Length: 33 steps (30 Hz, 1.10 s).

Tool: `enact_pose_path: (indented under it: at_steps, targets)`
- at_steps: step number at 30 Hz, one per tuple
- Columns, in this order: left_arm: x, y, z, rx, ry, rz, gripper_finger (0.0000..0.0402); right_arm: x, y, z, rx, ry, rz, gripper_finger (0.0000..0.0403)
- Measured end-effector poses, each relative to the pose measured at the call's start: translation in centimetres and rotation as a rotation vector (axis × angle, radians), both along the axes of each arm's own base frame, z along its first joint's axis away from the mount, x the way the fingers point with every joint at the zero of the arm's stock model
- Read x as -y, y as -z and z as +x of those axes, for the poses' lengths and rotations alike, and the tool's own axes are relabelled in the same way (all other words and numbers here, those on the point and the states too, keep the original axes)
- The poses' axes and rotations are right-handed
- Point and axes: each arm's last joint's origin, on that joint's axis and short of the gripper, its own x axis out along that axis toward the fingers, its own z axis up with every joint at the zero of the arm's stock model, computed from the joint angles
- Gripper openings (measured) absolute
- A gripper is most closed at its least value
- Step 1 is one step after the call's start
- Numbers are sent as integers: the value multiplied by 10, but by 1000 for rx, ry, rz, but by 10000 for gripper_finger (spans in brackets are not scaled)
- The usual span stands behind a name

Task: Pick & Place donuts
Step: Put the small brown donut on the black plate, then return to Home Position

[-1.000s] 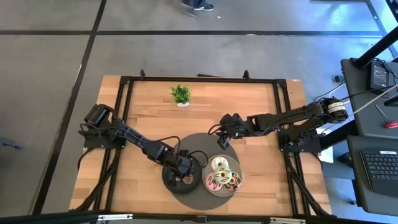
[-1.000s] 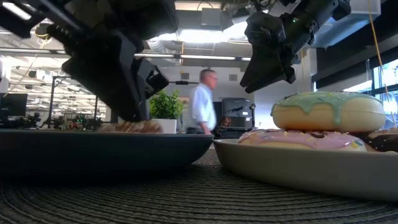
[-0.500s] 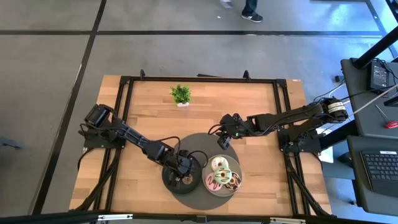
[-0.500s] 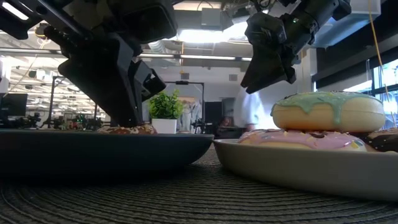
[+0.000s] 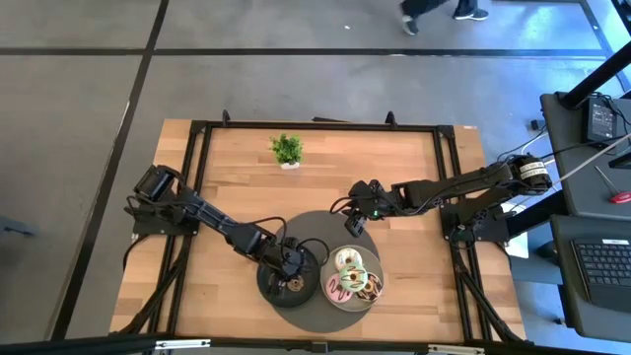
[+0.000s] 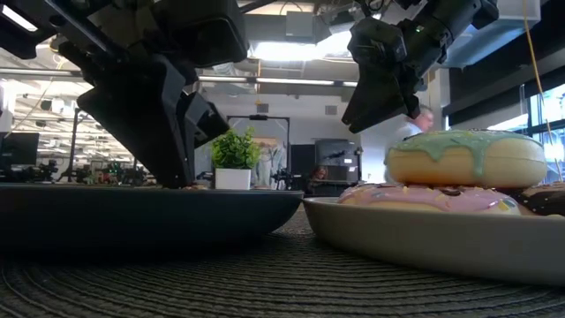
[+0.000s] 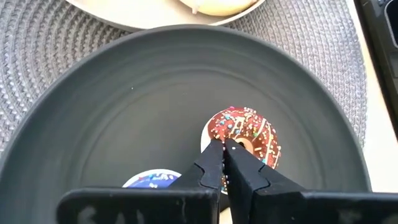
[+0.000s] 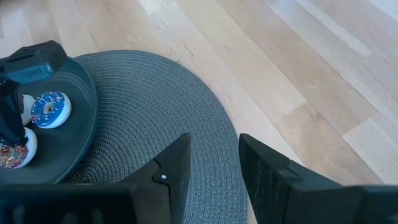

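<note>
A small chocolate donut with sprinkles (image 7: pixel 249 132) lies on the dark plate (image 7: pixel 68 118), beside a small blue-iced donut (image 7: pixel 149 180) that my left gripper partly hides. My left gripper (image 7: pixel 224 148) reaches down onto that plate (image 5: pixel 266 288) and is shut on the chocolate donut. The larger donuts are stacked on the light plate (image 5: pixel 377 301): white (image 5: pixel 347 259), green (image 6: pixel 466 157), pink (image 6: pixel 428 199) and chocolate (image 5: pixel 372 288). My right gripper (image 8: pixel 214 149) is open and hovers above the mat's far right part (image 5: pixel 353 225). My left gripper pinches the small chocolate donut by the side of its ring (image 7: pixel 214 134) that faces the gripper. One finger (image 7: pixel 239 158) sits at the hole and the other (image 7: pixel 210 163) outside the ring. The fingers slant down from above. The donut rests flat on the dark plate.
Both plates sit on a round grey woven mat (image 8: pixel 155 99) near the table's near edge. A small potted plant (image 5: pixel 287 150) stands by the far edge. Bare wood lies to the mat's left, right and far side. People walk on the floor beyond the table.
My left gripper has come down onto the dark plate. In the low view the small donut showed beside and under its fingers a second ago and is now almost wholly hidden behind the plate's rim. My right arm has kept still.
</note>
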Motion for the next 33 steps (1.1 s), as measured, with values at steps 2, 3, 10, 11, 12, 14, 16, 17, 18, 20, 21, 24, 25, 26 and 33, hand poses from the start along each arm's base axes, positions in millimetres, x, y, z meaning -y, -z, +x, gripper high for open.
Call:
enact_pose_path:
  at_steps: [2,3,10,11,12,14,16,17,18,20,21,24,25,26,33]
  targets:
    - [0,0,0,4,1,-2,4,0,0,0,0,0,0,137]
    - [0,0,0,4,0,-3,4,0,0,0,0,0,0,137]
    - [0,0,0,2,-10,-9,5,0,0,0,0,-1,-1,137]
    - [0,0,0,1,-11,-9,7,0,0,0,0,-1,0,137]
    - [0,0,0,1,-11,-9,9,0,0,0,0,-1,0,137]
    - [0,0,0,1,-12,-9,15,0,0,0,0,-1,0,137]
    - [0,0,0,-1,-16,-12,23,0,0,0,0,-1,-1,137]
    - [0,0,0,-2,-18,-13,26,0,0,0,0,-1,-1,137]
    - [0,0,0,-2,-18,-14,30,0,0,0,0,-1,-1,137]
    - [0,0,0,-3,-21,-16,37,0,0,0,0,-1,-1,137]
    - [0,0,0,-3,-21,-16,41,0,0,0,0,-1,-1,137]
    - [0,0,0,-3,-21,-15,53,0,0,0,0,-1,-1,137]
    - [0,0,0,-3,-21,-15,57,0,0,0,0,-1,-1,137]
    - [0,0,0,-5,-20,-14,61,0,0,0,0,-1,-1,137]
    - [-10,-10,-8,-76,-82,-24,83,0,0,0,1,3,4,137]
